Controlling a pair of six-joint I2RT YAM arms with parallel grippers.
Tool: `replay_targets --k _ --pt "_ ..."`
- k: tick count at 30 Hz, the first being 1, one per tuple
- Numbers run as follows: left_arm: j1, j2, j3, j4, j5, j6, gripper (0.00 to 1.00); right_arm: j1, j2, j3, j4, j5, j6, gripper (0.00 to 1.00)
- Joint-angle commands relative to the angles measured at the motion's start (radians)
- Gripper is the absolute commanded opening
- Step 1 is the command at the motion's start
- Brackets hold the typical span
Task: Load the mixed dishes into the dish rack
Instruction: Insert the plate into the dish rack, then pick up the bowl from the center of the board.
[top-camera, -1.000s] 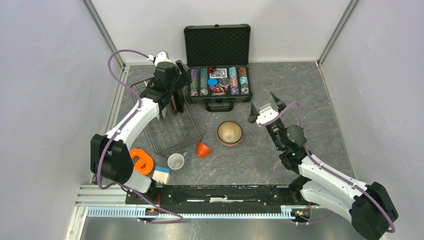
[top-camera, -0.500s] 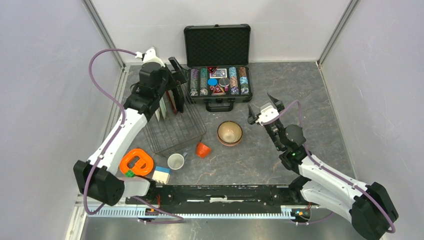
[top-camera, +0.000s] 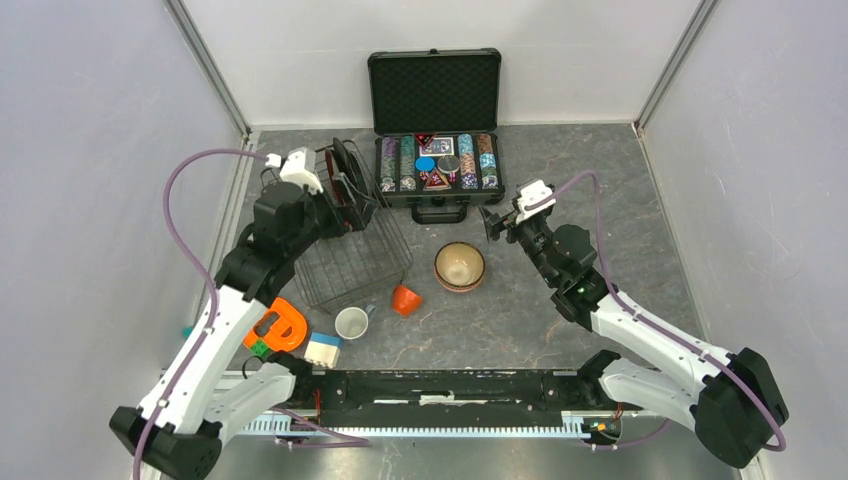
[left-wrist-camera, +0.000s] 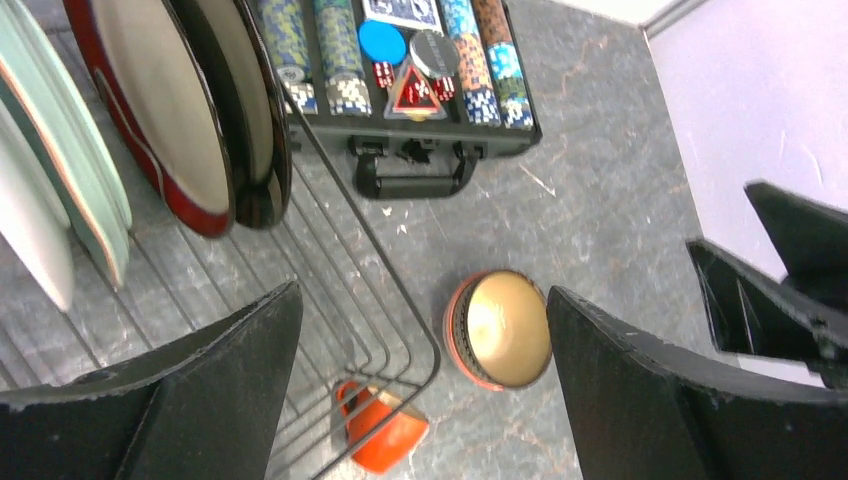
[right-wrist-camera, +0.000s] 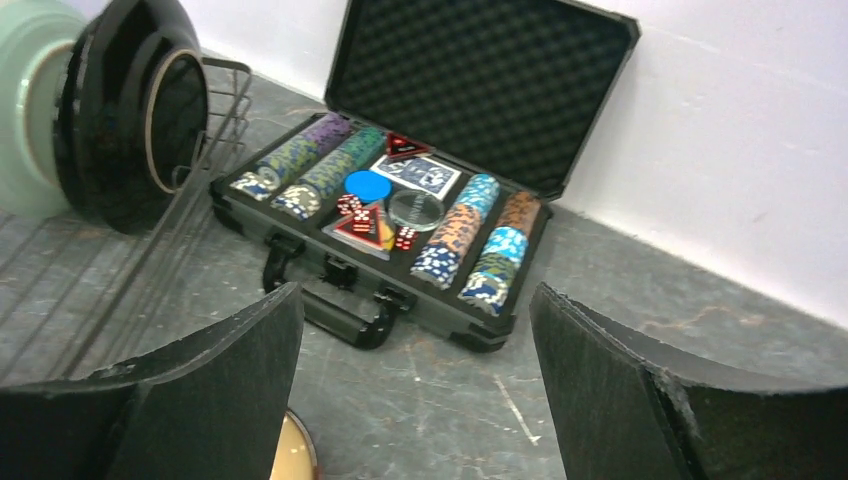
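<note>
Nearest the arm bases, a white-and-blue block (top-camera: 322, 349) sits beside an orange ring toy (top-camera: 280, 325). Just beyond them, a white cup (top-camera: 352, 322) stands upright on the tabletop (top-camera: 660, 230). An orange cup (top-camera: 405, 299) lies tipped by the near corner of the dish rack (top-camera: 350, 262). The tan bowl (top-camera: 460, 266) rests upright to the right of the rack. The left hand (left-wrist-camera: 422, 293) hovers over the rack, fingers spread wide, holding nothing. The right hand (right-wrist-camera: 415, 290) hangs beyond the bowl, likewise spread and empty. Several plates (left-wrist-camera: 150, 110) stand on edge at the rack's far end, next to the open poker chip case (top-camera: 435, 150).
</note>
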Motion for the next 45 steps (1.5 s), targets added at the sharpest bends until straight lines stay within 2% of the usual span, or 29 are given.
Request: replay_targets --k 1,4,8,10,13,15,17,20,23,29,35,45 --pt "-0.054 -0.096 -0.041 -0.108 0.002 0.024 0.94 -0.004 -0.001 0.019 -0.004 -0.075 0.158 0.88" --pt "-0.115 -0.126 -0.063 -0.167 -0.077 0.006 0.93 -0.004 0.036 0.081 -0.045 -0.071 0.237 0.88" --pt "-0.237 -0.146 -0.104 -0.203 -0.193 -0.017 0.93 -0.004 0.125 0.267 -0.243 0.003 0.307 0.88" --pt "-0.311 -0.153 -0.128 -0.203 -0.232 -0.044 0.93 -0.004 0.134 0.300 -0.302 0.031 0.377 0.88" --pt "-0.394 -0.151 -0.176 -0.167 -0.234 -0.073 0.92 -0.004 0.082 0.217 -0.315 0.002 0.508 0.88" --pt "-0.450 -0.155 -0.217 -0.130 -0.258 -0.092 0.91 -0.004 0.014 0.098 -0.233 -0.037 0.555 0.87" --pt "-0.481 -0.162 -0.241 -0.116 -0.279 -0.110 0.91 -0.007 -0.049 0.020 -0.186 -0.020 0.552 0.87" --pt "-0.501 -0.153 -0.233 -0.119 -0.278 -0.101 0.89 -0.019 -0.105 0.031 -0.274 0.027 0.503 0.87" --pt "-0.511 -0.114 -0.207 -0.102 -0.225 -0.057 0.87 -0.021 -0.127 0.036 -0.324 0.057 0.458 0.88" --pt "-0.549 -0.031 -0.189 -0.114 -0.223 0.003 0.87 -0.027 -0.136 0.009 -0.304 0.125 0.419 0.88" --pt "-0.587 0.039 -0.206 -0.112 -0.202 0.015 0.87 -0.029 -0.135 0.010 -0.300 0.098 0.438 0.89" --pt "-0.683 0.096 -0.254 -0.088 -0.260 0.007 0.88 -0.031 -0.190 -0.033 -0.314 0.108 0.431 0.89"
